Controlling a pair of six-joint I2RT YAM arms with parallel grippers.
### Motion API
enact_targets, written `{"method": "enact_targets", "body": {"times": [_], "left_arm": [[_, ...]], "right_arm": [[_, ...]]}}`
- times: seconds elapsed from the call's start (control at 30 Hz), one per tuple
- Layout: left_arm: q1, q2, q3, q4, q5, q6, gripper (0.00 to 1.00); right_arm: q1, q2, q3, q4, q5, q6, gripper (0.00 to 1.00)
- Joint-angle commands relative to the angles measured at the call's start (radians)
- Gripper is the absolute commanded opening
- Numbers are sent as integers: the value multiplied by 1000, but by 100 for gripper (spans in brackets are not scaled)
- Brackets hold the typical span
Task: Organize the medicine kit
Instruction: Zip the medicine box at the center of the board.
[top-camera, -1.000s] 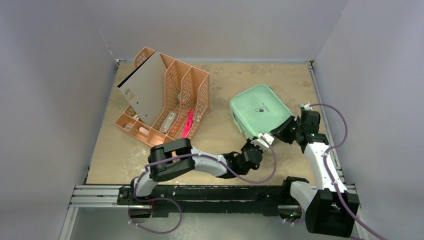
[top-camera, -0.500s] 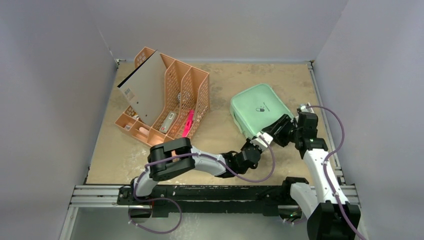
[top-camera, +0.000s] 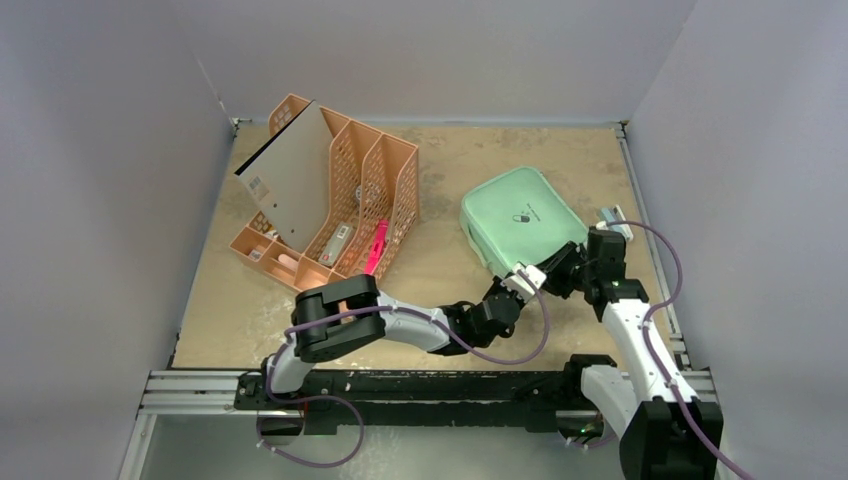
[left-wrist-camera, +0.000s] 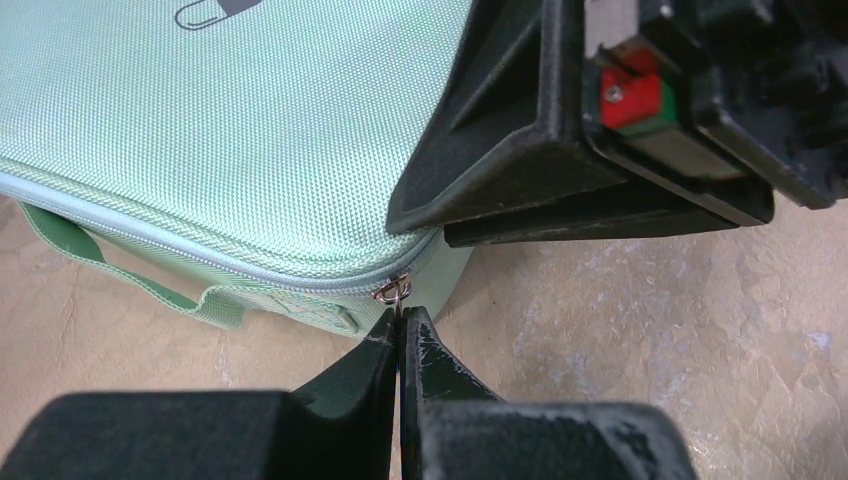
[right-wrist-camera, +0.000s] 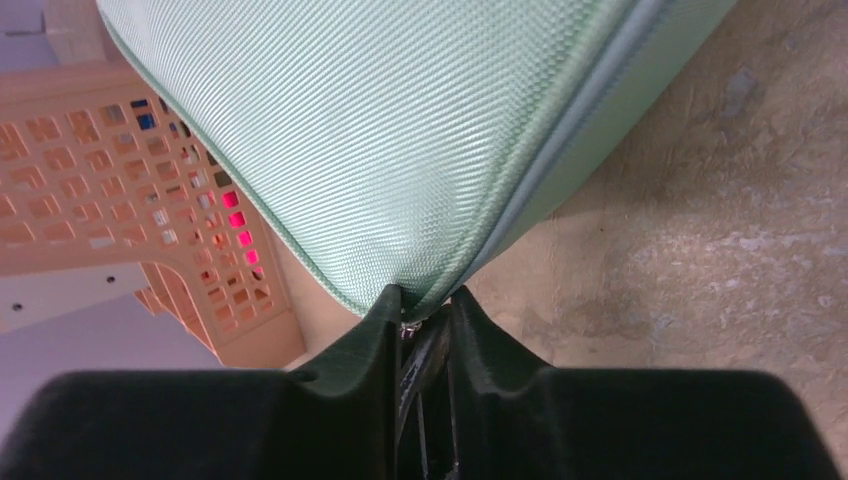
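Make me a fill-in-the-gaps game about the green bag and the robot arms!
The medicine kit has its lid ____, not open. The left gripper has its tips pressed together right at the zipper's small metal ____. In the top view, the orange rack stands to the kit's ____.
Missing words: closed; ring; left.

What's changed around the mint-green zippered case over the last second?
The right gripper has slid along the mint-green zippered soft case toward its near corner, ending close beside the left gripper; its jaws stand slightly apart there, grip unclear. The left gripper stays shut on the metal zipper pull; the case and the orange mesh plastic rack have not moved.
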Motion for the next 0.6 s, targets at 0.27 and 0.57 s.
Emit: {"method": "enact_targets", "body": {"times": [0.27,0.57], "left_arm": [[44,-187,-112,-97,-20,-108,0],[127,-257,-153,-136,38,-55,0]], "right_arm": [[4,22,22,-61,83,-124,0],[2,49,72,-133,101,-223,0]]}}
